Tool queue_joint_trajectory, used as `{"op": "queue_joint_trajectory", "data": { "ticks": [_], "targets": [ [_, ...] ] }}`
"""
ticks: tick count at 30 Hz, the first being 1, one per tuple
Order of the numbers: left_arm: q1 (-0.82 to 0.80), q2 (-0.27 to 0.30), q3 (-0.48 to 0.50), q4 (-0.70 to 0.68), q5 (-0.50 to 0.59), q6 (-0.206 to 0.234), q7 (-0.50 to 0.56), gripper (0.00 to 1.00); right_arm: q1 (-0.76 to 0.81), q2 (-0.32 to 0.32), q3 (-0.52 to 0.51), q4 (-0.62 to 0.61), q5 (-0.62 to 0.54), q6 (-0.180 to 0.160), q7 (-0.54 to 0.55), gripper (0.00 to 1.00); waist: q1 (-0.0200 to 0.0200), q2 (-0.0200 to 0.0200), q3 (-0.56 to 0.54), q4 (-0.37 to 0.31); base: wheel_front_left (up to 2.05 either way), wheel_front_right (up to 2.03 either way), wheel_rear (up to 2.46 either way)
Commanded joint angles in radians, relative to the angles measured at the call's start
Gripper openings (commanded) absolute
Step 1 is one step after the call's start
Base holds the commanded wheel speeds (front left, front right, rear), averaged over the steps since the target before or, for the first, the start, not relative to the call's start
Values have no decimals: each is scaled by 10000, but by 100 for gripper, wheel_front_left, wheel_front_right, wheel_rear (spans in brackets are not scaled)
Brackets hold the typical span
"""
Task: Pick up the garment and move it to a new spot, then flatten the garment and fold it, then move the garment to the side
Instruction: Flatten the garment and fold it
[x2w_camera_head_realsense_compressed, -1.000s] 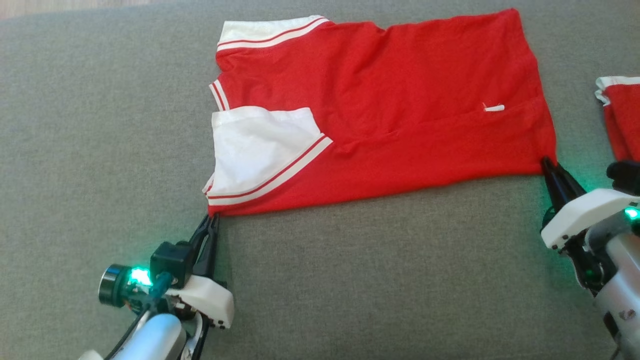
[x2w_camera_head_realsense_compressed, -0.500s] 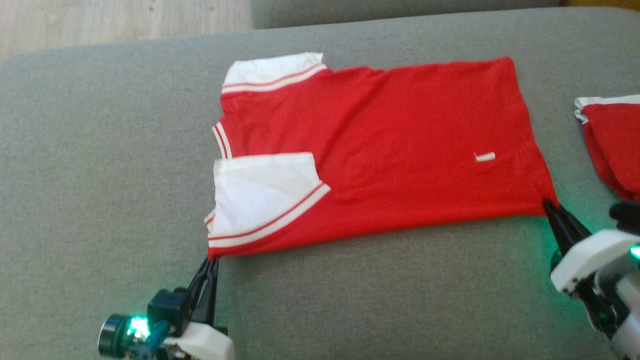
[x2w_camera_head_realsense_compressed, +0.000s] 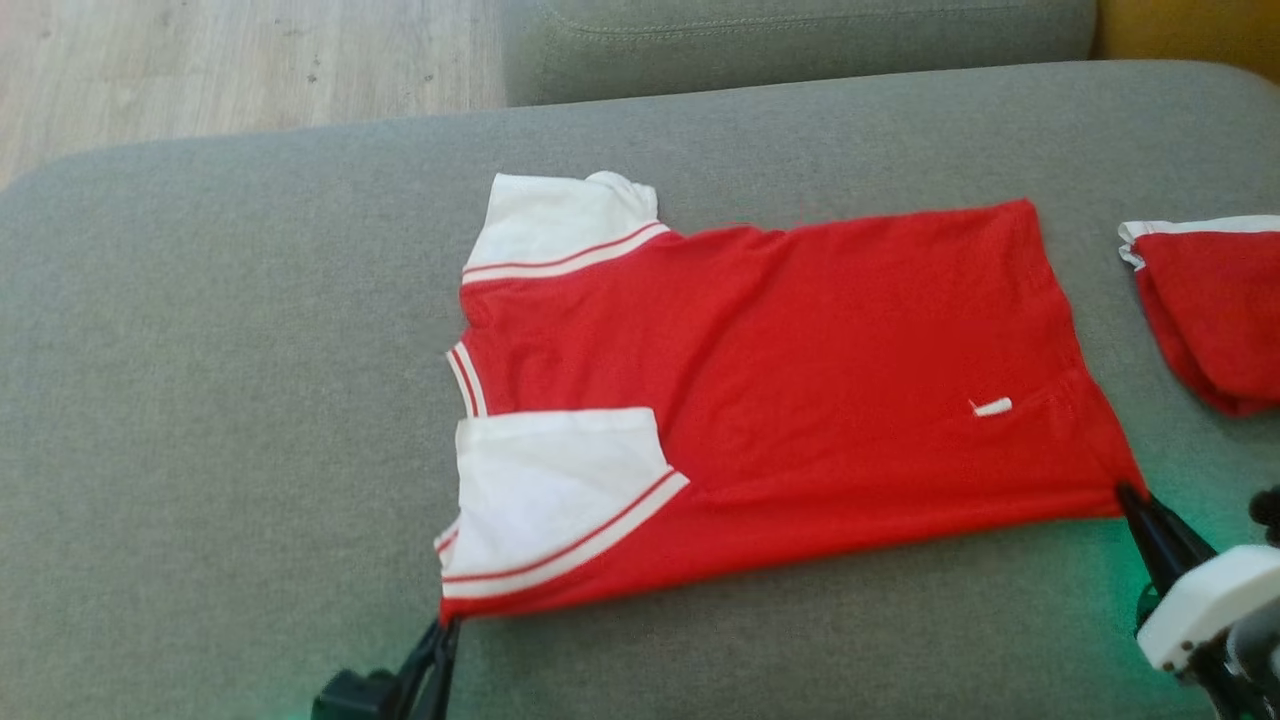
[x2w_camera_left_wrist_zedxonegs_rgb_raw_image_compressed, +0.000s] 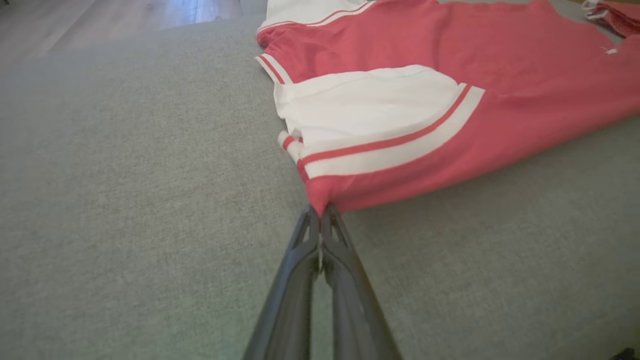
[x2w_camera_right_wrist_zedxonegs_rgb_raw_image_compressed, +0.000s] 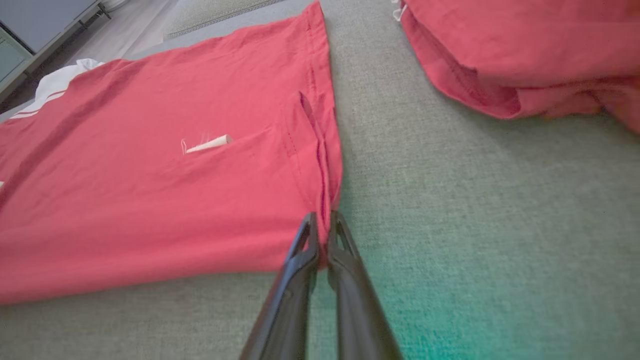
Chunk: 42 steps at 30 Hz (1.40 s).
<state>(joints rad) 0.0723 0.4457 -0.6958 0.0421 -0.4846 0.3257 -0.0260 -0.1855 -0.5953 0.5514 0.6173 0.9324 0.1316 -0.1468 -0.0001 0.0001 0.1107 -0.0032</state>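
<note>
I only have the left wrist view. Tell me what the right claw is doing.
Observer: The right claw is shut on the hem corner of the red shirt with white sleeves.
Operator: Describe the cloth beside that corner.
Observer: A side slit runs right up to the claw.
Operator: Report what lies to the right of it.
Observer: A folded red garment lies apart from the shirt, with bare grey fabric cushion between them.

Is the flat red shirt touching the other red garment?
No, a strip of grey cushion shows between the shirt and the other garment.
</note>
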Motion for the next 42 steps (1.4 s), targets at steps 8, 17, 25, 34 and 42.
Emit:
{"op": "queue_joint_trajectory", "data": {
  "ticks": [8, 17, 25, 34, 42],
  "targets": [
    [261, 401, 24, -678, -128, 132, 227, 0, 842, -612, -510, -482, -289, -9, 69, 0, 1, -1, -143, 65, 0, 0, 0],
    [588, 593, -116, -856, -151, 224, 402, 0, 1871, -499, -1334, -996, -699, -9, 409, 0, 1, -1, -320, 98, 0, 0, 0],
    [720, 610, -238, -941, -99, 336, 465, 0, 2269, -238, -2029, -1415, -1133, -9, 810, 0, 1, -1, -257, 96, 0, 0, 0],
    [139, 489, -80, -1208, -60, 324, 367, 100, 2511, 194, -3379, -2085, -2147, -9, 766, 100, 1, -1, -4, 89, 0, 0, 0],
    [-3188, 1089, 760, -2045, 84, -646, 1364, 100, 2240, 682, -4157, -3468, -3046, -9, 1139, 100, 1, -1, 1102, -96, 0, 0, 0]
  ]
}}
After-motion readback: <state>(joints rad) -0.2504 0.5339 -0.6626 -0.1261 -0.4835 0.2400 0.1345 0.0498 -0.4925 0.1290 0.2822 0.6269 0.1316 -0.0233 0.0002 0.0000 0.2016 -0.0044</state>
